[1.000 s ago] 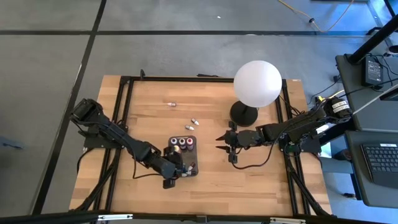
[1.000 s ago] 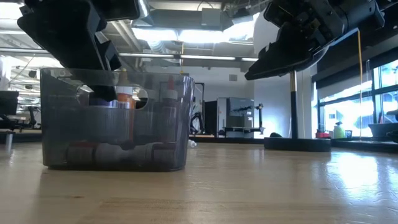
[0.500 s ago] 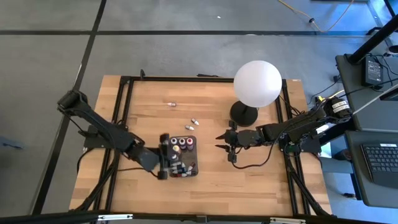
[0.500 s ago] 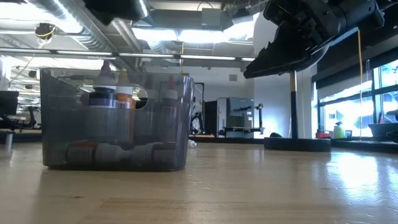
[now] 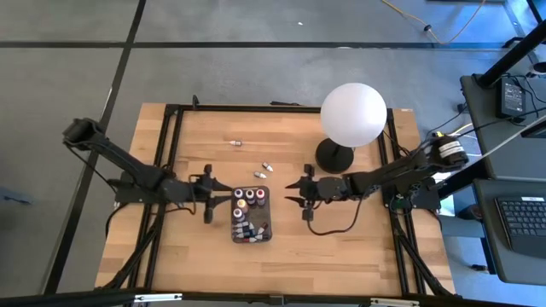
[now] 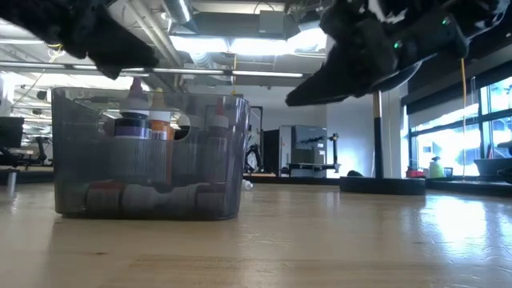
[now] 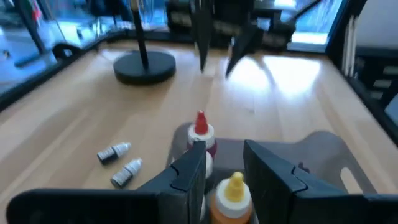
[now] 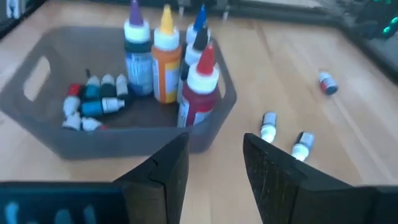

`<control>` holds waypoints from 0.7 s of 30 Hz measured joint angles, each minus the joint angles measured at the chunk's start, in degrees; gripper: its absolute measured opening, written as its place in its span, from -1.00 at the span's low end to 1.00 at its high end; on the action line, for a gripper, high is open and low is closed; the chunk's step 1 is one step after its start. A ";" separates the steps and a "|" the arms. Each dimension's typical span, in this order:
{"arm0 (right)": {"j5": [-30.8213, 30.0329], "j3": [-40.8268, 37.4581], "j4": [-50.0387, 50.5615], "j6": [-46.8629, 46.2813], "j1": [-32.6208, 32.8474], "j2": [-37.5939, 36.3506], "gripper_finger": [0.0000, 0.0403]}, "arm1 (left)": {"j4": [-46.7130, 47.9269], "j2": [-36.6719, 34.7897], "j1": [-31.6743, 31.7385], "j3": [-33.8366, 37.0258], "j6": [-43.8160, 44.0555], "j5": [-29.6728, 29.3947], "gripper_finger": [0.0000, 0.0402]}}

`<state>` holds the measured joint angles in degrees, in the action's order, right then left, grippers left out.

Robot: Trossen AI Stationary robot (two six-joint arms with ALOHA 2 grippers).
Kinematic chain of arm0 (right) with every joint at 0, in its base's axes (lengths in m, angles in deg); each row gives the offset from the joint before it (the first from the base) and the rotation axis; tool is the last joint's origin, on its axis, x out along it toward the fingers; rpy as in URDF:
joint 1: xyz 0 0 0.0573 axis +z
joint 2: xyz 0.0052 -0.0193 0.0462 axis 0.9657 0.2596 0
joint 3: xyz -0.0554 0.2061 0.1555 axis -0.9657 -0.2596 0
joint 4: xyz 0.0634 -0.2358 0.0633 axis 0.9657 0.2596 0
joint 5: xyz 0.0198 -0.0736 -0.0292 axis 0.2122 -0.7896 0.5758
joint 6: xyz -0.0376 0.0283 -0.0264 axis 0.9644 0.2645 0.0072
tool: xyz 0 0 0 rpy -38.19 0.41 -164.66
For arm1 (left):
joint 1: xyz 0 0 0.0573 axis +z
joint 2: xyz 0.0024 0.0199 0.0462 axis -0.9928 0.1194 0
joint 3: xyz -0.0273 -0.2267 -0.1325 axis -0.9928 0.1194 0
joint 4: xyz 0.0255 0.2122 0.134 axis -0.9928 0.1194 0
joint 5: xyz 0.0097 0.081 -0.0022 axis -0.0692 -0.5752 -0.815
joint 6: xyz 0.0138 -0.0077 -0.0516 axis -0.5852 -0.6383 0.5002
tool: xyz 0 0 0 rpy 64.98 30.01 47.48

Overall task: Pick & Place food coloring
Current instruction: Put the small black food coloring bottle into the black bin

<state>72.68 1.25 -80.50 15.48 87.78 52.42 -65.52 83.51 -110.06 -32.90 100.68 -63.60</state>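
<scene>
The dark grey tray stands on the wooden table and holds food coloring bottles. Several stand upright at its far end and small ones lie at its near end. Three small bottles lie loose on the table beyond the tray. My left gripper is open and empty, above the table just left of the tray's far end. My right gripper is open and empty, above the table right of the tray. In the low view the tray stands below both grippers.
The white globe lamp on its black base stands at the far right, close behind my right arm. A black frame runs along the table's edges. Bare wood lies near the front edge and at the far left.
My left gripper has risen out of the tray's near end and swung toward the table's left and far edges, turning until its fingers point toward the right edge beside the tray. My right gripper has gone a little toward the tray.
</scene>
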 joint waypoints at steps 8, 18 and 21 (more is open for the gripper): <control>3.36 0.22 -1.10 -0.02 -2.37 5.05 -0.23 | -8.85 -9.68 0.02 9.55 -3.24 -0.46 -0.48; 3.48 0.22 -1.00 -3.15 -4.19 5.70 -0.23 | -9.03 -10.56 0.02 11.28 -3.27 -2.87 -0.48; 3.47 0.22 -1.30 -4.45 -5.15 5.70 -0.23 | -9.01 -10.53 0.02 11.28 -3.27 -2.80 -0.48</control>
<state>76.15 1.47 -81.80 11.03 82.63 58.12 -74.53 72.98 -110.04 -21.63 97.41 -66.39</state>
